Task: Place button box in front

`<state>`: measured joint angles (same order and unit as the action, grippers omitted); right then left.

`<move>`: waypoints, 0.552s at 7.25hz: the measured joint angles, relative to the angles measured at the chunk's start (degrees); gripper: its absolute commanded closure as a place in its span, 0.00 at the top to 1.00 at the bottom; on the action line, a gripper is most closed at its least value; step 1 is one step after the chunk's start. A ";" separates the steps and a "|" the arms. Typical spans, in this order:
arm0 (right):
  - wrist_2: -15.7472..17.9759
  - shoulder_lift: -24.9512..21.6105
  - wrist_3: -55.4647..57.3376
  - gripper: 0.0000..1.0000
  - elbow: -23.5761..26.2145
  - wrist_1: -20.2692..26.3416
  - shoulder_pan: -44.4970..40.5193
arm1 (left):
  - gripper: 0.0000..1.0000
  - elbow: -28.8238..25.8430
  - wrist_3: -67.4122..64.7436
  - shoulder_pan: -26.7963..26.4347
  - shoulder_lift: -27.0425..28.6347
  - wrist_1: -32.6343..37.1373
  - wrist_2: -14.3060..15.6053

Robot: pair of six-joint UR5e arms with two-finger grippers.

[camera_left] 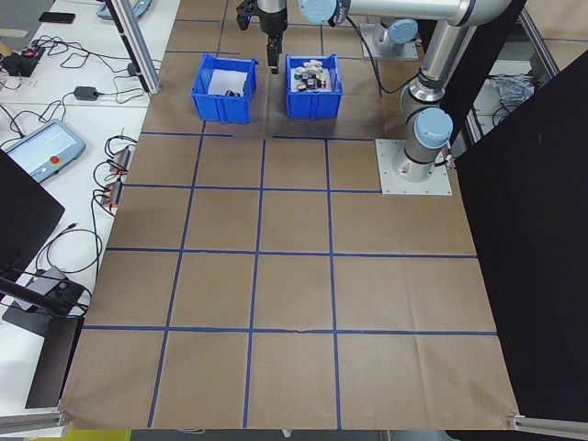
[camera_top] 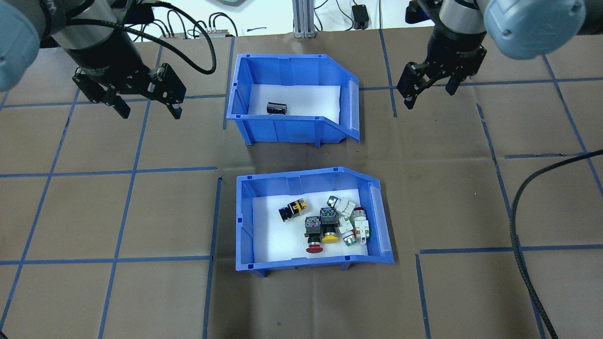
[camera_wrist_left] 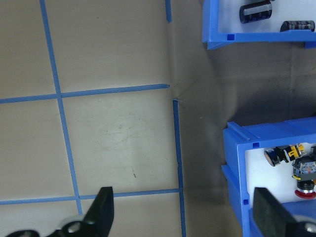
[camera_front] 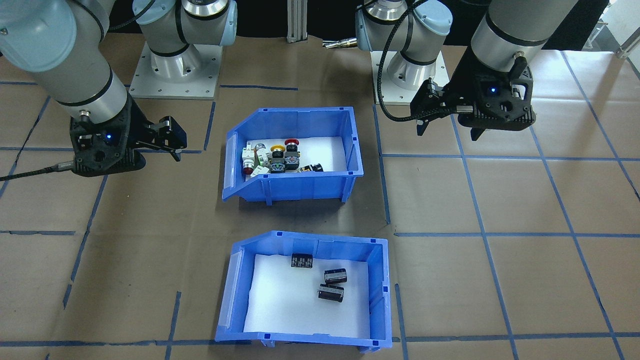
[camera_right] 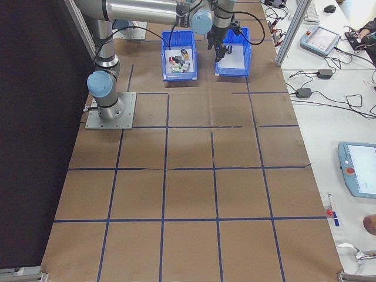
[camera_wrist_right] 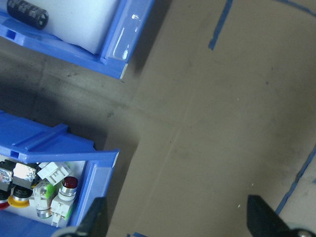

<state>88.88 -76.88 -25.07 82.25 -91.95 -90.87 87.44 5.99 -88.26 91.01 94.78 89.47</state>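
Observation:
The button box (camera_top: 301, 263) is a blue bin with a white liner holding red, yellow, white and black push-buttons (camera_top: 330, 223). It stands on the robot's side of the table, its sloped end to the overhead view's right. Beyond it, away from the robot, stands the matching blue bin (camera_top: 282, 131) with black cylindrical parts. My left gripper (camera_top: 150, 113) hovers open to the left of that far bin, touching nothing. At the far bin's right, my right gripper (camera_top: 428, 96) is also open and empty. Each wrist view shows a corner of the button box (camera_wrist_left: 237, 134) (camera_wrist_right: 54, 143).
Brown paper with blue tape grid lines (camera_top: 132, 172) covers the table. A black cable (camera_top: 516, 212) loops over the right side. The arm bases (camera_front: 177, 65) stand behind the button box in the front-facing view. A bare strip of paper (camera_top: 301, 155) separates the two bins.

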 measured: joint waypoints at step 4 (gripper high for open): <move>0.33 9.38 -23.33 1.00 -14.00 -1.73 -7.12 | 0.98 4.94 -4.47 -1.87 -2.76 -0.18 0.02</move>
<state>89.21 -67.49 -48.39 68.26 -93.68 -97.99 92.38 1.52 -90.13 88.26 94.59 89.49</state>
